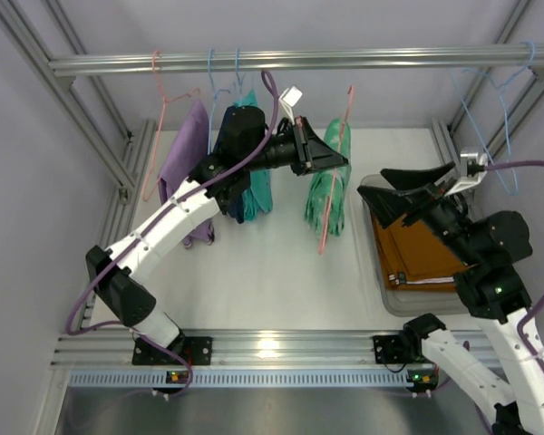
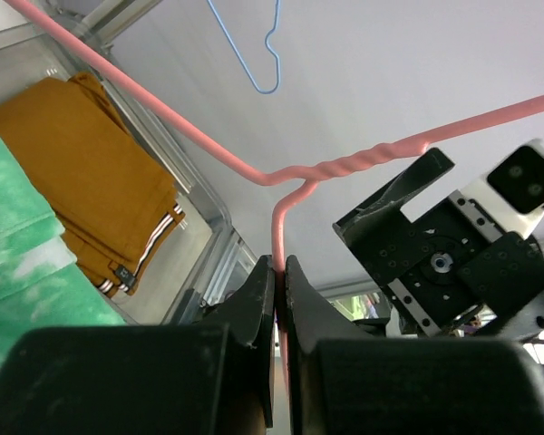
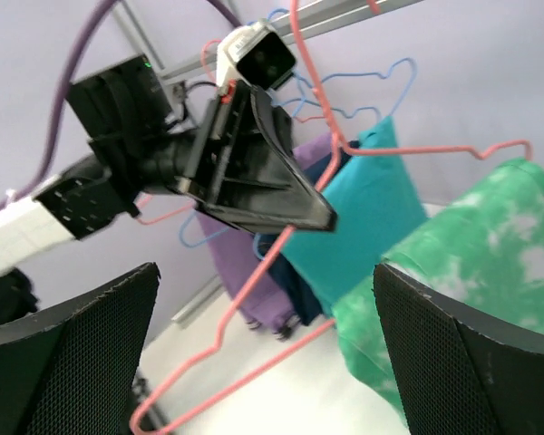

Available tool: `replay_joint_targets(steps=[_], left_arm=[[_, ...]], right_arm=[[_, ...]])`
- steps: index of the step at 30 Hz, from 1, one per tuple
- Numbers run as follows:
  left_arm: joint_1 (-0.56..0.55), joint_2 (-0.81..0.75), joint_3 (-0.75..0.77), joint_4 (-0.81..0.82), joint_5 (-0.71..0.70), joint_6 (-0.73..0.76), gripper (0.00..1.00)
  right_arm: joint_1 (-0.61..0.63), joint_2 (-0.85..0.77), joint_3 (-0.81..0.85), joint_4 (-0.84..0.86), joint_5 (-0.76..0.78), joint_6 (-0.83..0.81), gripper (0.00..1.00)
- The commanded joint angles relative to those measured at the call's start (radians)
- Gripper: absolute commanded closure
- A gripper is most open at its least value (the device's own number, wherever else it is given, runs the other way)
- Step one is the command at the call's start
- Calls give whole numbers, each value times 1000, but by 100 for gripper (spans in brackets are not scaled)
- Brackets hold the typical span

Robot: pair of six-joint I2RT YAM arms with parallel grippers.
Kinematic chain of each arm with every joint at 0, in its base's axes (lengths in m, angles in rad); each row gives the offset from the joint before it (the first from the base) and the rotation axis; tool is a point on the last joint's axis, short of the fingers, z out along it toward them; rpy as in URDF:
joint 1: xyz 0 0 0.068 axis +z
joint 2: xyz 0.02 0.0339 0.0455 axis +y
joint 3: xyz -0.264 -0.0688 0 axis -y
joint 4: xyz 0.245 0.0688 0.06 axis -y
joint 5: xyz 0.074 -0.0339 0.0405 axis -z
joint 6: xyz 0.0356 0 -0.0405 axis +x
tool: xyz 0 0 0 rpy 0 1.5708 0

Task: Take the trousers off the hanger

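Note:
My left gripper (image 1: 342, 161) is shut on the wire neck of a pink hanger (image 1: 324, 237), held out from the rail. In the left wrist view the jaws (image 2: 279, 269) pinch the wire just below its twisted neck. The mint-green mottled trousers (image 1: 326, 195) hang draped over this hanger; they also show in the right wrist view (image 3: 453, 254). My right gripper (image 1: 374, 181) is open and empty, just right of the green trousers, its fingers (image 3: 68, 353) wide apart. The rust-orange trousers (image 1: 417, 249) lie folded in the tray (image 1: 406, 299).
Lilac trousers (image 1: 186, 154) and teal trousers (image 1: 257, 186) hang from the rail (image 1: 390, 59) behind the left arm, with a dark navy garment (image 1: 234, 204) between them. Empty blue hangers (image 1: 490, 91) hang at the rail's right end. Frame posts stand at both sides.

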Motion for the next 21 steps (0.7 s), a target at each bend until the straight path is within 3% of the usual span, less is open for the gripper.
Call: replay_joint_targets(steps=[1,9,21], left_arm=[[4,-57,108,204,8,45,100],[2,-27,179,204,-7,28,100],[1,-15,210,204,-18,8,100]], right_arm=[[-9,-48,-33,-131,91,-193,0],[-6,-85,-186,-118,8,-429,1],[34,88,-169,42,45,-518,1]])
